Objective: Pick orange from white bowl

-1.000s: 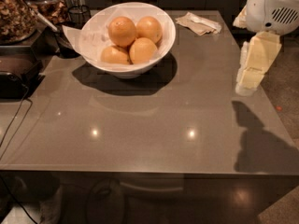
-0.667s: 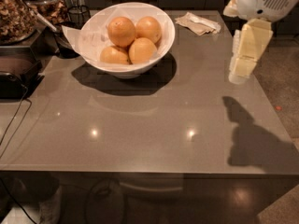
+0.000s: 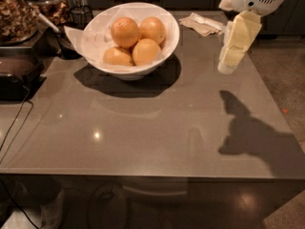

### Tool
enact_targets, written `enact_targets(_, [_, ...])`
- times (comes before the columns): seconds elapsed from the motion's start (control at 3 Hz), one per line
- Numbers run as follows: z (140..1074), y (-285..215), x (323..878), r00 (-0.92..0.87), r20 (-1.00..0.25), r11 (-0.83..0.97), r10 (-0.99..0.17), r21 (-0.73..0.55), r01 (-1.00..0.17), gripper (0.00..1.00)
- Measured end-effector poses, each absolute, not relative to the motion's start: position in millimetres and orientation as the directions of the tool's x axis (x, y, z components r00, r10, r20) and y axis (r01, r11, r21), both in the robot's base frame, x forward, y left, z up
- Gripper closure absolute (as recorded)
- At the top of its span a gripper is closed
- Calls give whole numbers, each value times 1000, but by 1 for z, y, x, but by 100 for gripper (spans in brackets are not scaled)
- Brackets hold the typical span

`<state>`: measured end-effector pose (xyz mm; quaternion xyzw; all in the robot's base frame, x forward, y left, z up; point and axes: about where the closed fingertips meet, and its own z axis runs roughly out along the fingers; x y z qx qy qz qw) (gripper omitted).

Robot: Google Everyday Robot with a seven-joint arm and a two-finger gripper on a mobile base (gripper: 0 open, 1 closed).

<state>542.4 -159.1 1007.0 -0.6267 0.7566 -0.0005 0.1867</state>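
Note:
The white bowl [image 3: 167, 43] stands at the back left of the grey table, lined with white paper. Several oranges lie in it: one at the upper left [image 3: 125, 31], one at the upper right [image 3: 153, 29], one at the front [image 3: 146, 51], and a paler one at the lower left [image 3: 117, 56]. My gripper [image 3: 228, 65] hangs from the white arm at the upper right, pointing down over the table's right side, well to the right of the bowl and above the surface. It holds nothing.
A crumpled napkin [image 3: 202, 24] lies at the table's back edge near the gripper. Dark appliances and a container of snacks [image 3: 16, 13] stand at the left. A cable [image 3: 14, 128] runs down the left edge. The gripper's shadow [image 3: 248, 132] falls on the right.
The arm and gripper have moved left and slightly away from the camera, toward the back of the table. The bowl and oranges have not moved.

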Motion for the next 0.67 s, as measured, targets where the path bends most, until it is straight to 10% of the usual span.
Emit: enact_targets(0.67, [1035,-87,622,-15,-381,134,-924,-289,-948,0])
